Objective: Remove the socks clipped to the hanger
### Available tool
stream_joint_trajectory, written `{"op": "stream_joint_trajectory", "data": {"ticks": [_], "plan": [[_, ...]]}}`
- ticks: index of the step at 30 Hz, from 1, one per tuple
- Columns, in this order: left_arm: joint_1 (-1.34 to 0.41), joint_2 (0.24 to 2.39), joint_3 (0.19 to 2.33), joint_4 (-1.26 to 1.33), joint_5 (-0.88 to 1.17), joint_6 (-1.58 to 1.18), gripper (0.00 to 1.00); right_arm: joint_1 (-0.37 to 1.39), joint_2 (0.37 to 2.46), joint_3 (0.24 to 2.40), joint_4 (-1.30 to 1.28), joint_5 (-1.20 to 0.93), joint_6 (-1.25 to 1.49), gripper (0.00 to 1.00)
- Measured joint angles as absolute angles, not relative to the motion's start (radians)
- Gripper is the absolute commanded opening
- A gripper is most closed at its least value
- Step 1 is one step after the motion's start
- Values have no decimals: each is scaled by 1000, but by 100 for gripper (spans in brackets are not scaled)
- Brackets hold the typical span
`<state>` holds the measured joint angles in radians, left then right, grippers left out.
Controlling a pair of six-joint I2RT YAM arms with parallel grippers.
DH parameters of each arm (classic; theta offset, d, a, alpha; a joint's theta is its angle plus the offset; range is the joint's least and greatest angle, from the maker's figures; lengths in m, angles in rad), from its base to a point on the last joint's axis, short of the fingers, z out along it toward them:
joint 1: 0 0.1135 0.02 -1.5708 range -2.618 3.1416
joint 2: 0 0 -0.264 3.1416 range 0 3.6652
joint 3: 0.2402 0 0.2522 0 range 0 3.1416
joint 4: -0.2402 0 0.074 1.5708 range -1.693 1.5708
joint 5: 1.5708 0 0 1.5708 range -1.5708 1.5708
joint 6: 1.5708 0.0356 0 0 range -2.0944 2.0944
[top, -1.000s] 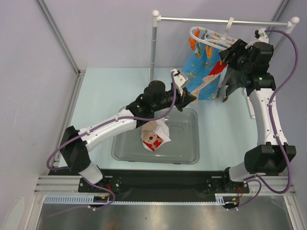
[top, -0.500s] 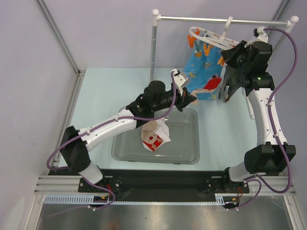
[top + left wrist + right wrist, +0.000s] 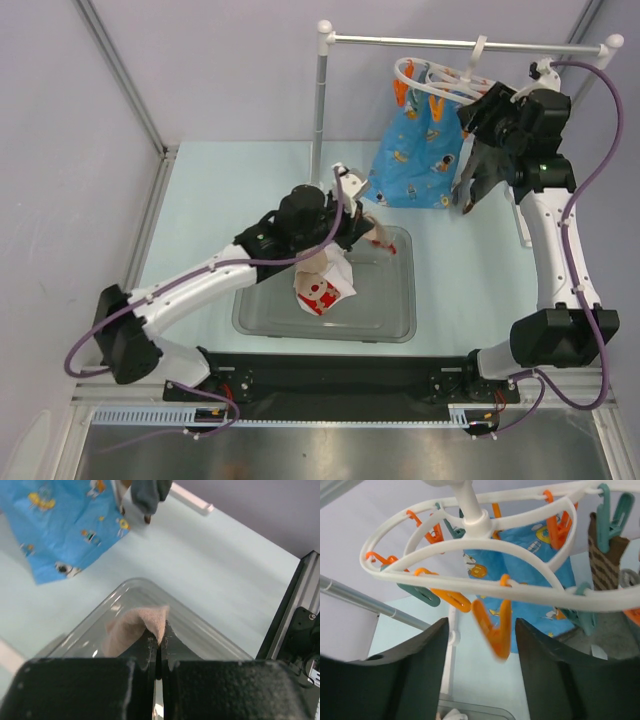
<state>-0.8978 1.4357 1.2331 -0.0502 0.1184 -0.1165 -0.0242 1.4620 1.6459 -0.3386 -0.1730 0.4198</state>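
The white oval hanger (image 3: 428,82) (image 3: 470,575) hangs from the rail, its orange and teal pegs dangling. A bright blue cartoon sock (image 3: 415,155) (image 3: 520,555) (image 3: 55,525) is clipped to it. So are a brown striped sock (image 3: 602,555) and a dark grey one (image 3: 470,175). My left gripper (image 3: 368,234) (image 3: 159,639) is shut on a beige-and-red sock (image 3: 132,626) above the far part of the tray. My right gripper (image 3: 480,112) (image 3: 482,635) is open just under the ring. An empty orange peg (image 3: 492,627) hangs between its fingers, touching neither.
A grey plastic tray (image 3: 400,335) (image 3: 210,630) sits in front of the arm bases, with a white-and-red sock (image 3: 322,290) lying in it. The metal rail stand's post (image 3: 320,100) rises left of the hanger. Side walls enclose the pale table.
The beige-and-red sock has come off the hanger. My left arm pulled it back and left to above the tray. The right gripper stays at the ring, and the orange peg swings.
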Motion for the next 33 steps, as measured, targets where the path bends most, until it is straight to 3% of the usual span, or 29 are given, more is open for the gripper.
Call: {"op": "stream_joint_trajectory", "data": {"ticks": [3, 4, 7, 8, 9, 10, 14, 15, 23, 28, 33], "plan": [[-886, 1333, 1197, -156, 67, -133, 4, -39, 1421, 1610, -356, -188, 415, 80], [-880, 1299, 1188, -189, 51, -139, 7, -44, 1400, 1593, -369, -192, 413, 90], [-855, 1235, 1164, -268, 17, -159, 21, -53, 1328, 1533, -408, -204, 408, 100], [-847, 1227, 1153, -278, 9, -167, 28, -52, 1295, 1504, -422, -212, 406, 100], [-837, 1224, 1136, -291, 4, -175, 49, -50, 1261, 1473, -441, -219, 403, 100], [-827, 1224, 1116, -308, 2, -179, 62, -47, 1227, 1440, -461, -223, 400, 100], [-806, 1244, 1040, -388, -7, -224, 96, -36, 1100, 1301, -512, -226, 387, 100], [-805, 1245, 1033, -405, -10, -230, 100, -36, 1077, 1272, -524, -222, 383, 100], [-805, 1162, 1028, -429, -9, -234, 100, -47, 1050, 1068, -385, -106, 346, 98], [-805, 1058, 1026, -408, 35, -222, 100, -75, 1140, 977, -202, -11, 294, 95], [-805, 966, 966, -334, 85, -197, 100, -150, 1269, 961, 10, -65, 235, 94]]}}
